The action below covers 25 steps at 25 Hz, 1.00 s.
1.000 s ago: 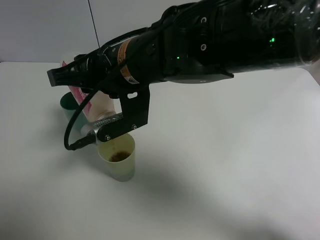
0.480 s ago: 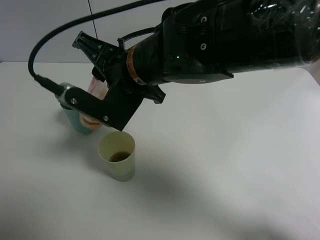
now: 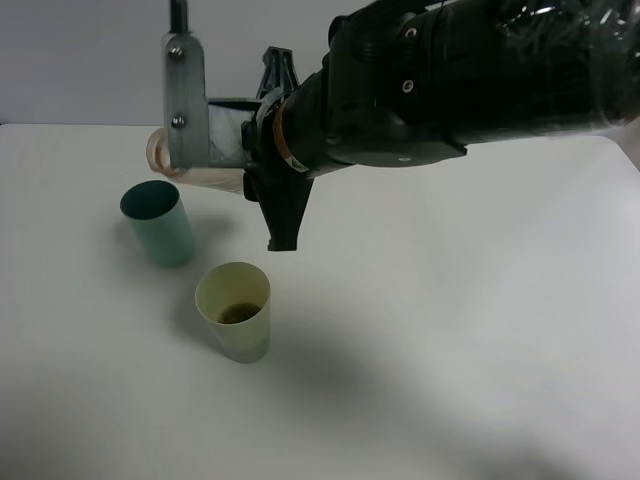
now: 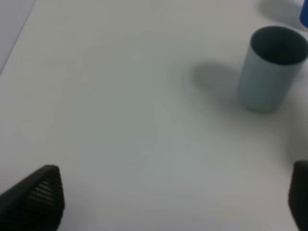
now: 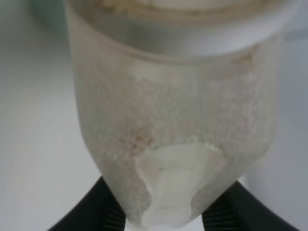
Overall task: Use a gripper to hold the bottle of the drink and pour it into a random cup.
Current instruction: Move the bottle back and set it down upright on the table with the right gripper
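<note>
My right gripper (image 3: 235, 165) reaches across from the right and is shut on the bottle (image 3: 162, 150), which lies roughly level in the air behind and above the teal cup. In the right wrist view the translucent bottle (image 5: 178, 120) fills the frame between the black fingers (image 5: 98, 211), with brown traces on its wall. The pale yellow-green cup (image 3: 235, 312) stands upright in front of the gripper with a little brown drink at its bottom. My left gripper (image 4: 168, 204) is open and empty over bare table and does not show in the exterior view.
A teal cup (image 3: 158, 222) stands upright left of the yellow-green cup; it also shows in the left wrist view (image 4: 269, 67). A blue object (image 4: 304, 14) peeks in at that view's edge. The white table (image 3: 450, 330) spreads to the right and front.
My right wrist has rolled back and moved the bottle away from over the yellow-green cup, toward the back. The cup holds brown drink and has not moved.
</note>
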{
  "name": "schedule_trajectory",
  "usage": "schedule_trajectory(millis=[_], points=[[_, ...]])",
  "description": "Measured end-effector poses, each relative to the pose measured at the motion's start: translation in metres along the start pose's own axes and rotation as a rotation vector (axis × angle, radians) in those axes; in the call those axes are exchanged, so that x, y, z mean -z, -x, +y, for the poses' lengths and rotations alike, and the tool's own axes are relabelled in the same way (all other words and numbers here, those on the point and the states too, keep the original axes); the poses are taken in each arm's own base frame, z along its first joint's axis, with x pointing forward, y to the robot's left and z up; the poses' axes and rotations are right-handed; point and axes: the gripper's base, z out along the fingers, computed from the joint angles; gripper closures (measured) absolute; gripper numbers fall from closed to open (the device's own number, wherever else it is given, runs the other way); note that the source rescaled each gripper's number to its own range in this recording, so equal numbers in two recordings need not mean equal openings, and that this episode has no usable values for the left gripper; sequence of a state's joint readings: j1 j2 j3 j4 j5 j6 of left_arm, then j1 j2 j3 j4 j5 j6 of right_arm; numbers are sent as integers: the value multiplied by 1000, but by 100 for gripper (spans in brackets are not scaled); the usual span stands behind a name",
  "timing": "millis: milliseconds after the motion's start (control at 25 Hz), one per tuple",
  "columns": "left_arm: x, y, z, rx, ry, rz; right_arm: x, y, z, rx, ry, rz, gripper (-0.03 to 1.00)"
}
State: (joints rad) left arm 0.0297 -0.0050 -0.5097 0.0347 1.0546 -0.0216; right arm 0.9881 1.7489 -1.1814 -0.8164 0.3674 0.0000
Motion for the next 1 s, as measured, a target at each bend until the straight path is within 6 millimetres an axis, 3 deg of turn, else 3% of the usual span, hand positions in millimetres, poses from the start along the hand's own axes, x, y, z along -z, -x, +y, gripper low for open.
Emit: schedule_trajectory(millis=[160, 440, 760, 1000], points=[[0, 0, 0, 0, 0, 0, -2, -7, -5, -361, 5, 15, 97], [0, 0, 0, 0, 0, 0, 4, -13, -19, -740, -21, -6, 97], [0, 0, 0, 0, 0, 0, 30, -15, -40, -885, -68, -71, 97], [0, 0, 0, 0, 0, 0, 35, -24, -53, -913, -102, -75, 97]])
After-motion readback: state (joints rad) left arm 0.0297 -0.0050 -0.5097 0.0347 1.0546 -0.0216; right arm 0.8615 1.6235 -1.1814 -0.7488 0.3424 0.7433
